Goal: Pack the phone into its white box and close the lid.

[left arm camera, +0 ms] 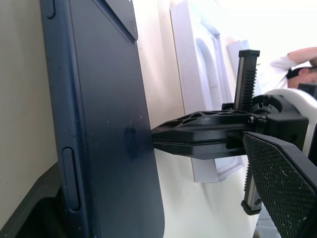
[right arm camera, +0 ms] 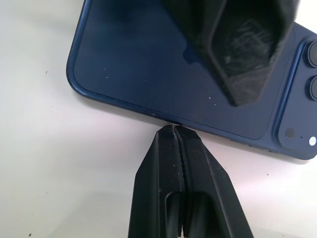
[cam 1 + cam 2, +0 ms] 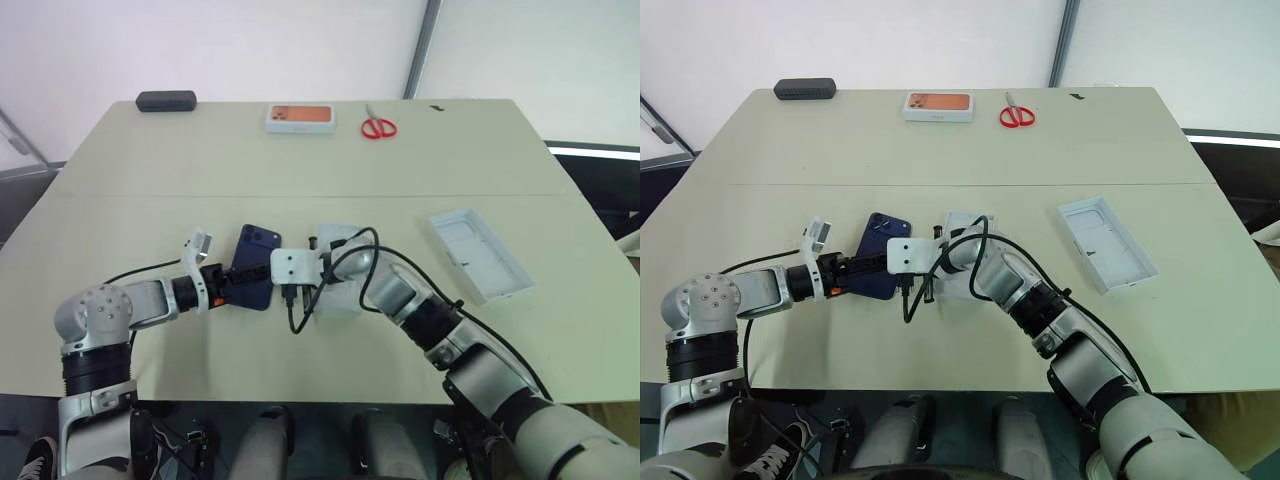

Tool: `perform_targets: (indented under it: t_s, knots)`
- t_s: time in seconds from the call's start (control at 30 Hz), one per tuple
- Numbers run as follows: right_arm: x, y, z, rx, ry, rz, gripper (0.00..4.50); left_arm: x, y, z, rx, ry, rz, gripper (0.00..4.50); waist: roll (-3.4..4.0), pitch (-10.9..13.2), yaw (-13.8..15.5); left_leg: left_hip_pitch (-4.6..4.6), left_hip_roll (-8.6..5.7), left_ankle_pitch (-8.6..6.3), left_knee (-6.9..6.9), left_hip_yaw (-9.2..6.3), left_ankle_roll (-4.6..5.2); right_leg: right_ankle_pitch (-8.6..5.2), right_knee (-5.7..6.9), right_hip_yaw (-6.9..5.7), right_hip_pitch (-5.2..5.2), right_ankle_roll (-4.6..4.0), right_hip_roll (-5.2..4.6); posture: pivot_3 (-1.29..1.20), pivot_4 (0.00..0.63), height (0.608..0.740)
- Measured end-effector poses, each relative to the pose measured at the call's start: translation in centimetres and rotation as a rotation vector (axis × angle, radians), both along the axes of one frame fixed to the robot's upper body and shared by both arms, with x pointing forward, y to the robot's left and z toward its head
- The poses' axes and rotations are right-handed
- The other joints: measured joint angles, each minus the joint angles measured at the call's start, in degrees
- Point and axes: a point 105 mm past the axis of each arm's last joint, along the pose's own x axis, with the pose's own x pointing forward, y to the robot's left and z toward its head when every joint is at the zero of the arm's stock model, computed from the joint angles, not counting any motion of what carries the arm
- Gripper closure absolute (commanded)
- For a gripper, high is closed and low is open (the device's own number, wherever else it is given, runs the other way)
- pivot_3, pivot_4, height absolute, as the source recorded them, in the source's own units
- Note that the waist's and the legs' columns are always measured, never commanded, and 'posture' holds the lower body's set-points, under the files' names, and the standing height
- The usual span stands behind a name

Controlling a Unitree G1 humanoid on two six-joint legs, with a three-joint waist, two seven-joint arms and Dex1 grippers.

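phone [image 3: 257, 268]: your wide-open left gripper [image 3: 232, 283] straddles it, closed right gripper [image 2: 174, 133] tips touching its edge
blocking: white box [image 3: 338, 272] under right arm
room: lid [image 3: 476, 254] sits well apart

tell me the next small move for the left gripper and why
Probably close the left gripper on the phone. Its jaws stand open astride the phone, one finger over the glossy back, while the shut right gripper braces the phone's long edge. The phone lies on the table beside the white box, not yet gripped.
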Motion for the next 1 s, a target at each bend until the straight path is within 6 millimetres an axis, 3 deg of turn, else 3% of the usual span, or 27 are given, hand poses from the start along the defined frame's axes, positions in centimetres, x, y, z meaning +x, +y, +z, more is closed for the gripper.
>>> perform_targets:
  t_s: [0.07,0.13,0.4,0.5,0.57,0.6,0.83,0.93,1.0]
  knots:
    - [0.0,0.1,0.0,-0.001,-0.005,0.005,4.5,0.1,0.2,-0.3,0.004,0.007,0.013,1.31,0.0,0.0,-0.1,-0.01,0.01,0.0,0.0,0.0,0.0,0.0,0.0,0.01,-0.03,0.0,0.01,0.0,0.15,0.74]
    - [-0.1,0.1,0.0,-0.002,-0.006,0.007,4.5,0.0,0.4,-0.8,0.021,0.02,0.022,2.36,0.0,0.0,-0.2,-0.02,0.01,0.0,-0.03,0.02,0.0,0.0,0.0,0.02,-0.06,0.0,0.01,0.0,0.15,0.74]
    - [-0.1,0.1,0.0,-0.002,-0.011,0.009,4.5,-0.3,0.4,-1.3,0.019,0.019,0.027,2.36,0.0,0.0,-0.1,-0.03,0.02,0.0,-0.04,0.01,0.0,0.0,0.0,0.02,-0.07,0.0,0.01,0.0,0.15,0.74]
    - [-0.1,0.0,0.0,-0.001,-0.012,0.008,4.5,-0.2,0.5,-1.5,0.024,0.022,0.036,3.13,0.0,0.0,-0.1,-0.03,0.02,0.0,-0.04,0.01,0.0,0.0,0.0,0.02,-0.07,0.0,0.0,0.0,0.15,0.74]
    - [0.0,0.0,0.0,-0.002,-0.012,0.007,4.5,-0.3,0.5,-1.6,0.012,0.027,0.04,4.23,0.0,0.0,-0.1,-0.04,0.02,0.0,-0.04,0.01,0.0,0.0,0.0,0.02,-0.07,0.0,0.0,0.0,0.15,0.74]
    - [0.0,-0.2,-0.1,-0.005,-0.013,0.003,4.5,-0.4,0.1,-1.3,-0.011,0.012,0.021,4.49,0.0,0.0,0.1,0.0,0.03,0.0,-0.03,-0.01,0.0,0.0,-0.02,-0.01,0.01,0.0,-0.01,0.0,0.15,0.74]
    - [-0.2,-0.2,0.2,0.077,0.065,-0.035,4.5,-0.6,0.4,-1.4,-0.035,0.007,0.044,4.49,0.0,0.0,-0.1,-0.01,0.05,0.0,-0.07,-0.01,0.0,0.0,-0.09,0.01,-0.02,-0.01,-0.01,0.0,0.15,0.74]
    - [-0.1,0.0,1.8,0.229,0.15,-0.078,4.5,-0.5,0.8,-1.5,-0.115,0.018,0.093,4.49,-0.01,0.0,-0.1,-0.12,0.1,0.0,-0.06,-0.04,0.0,0.0,-0.08,0.0,-0.15,-0.01,0.01,0.0,0.15,0.74]
    - [-0.4,0.4,3.7,0.357,0.216,-0.082,3.97,-0.4,1.0,-1.1,-0.173,0.008,0.123,4.5,-0.04,0.0,-0.1,-0.16,0.12,0.0,-0.05,-0.05,-0.01,0.0,-0.08,0.0,-0.18,-0.01,0.01,0.0,0.15,0.74]
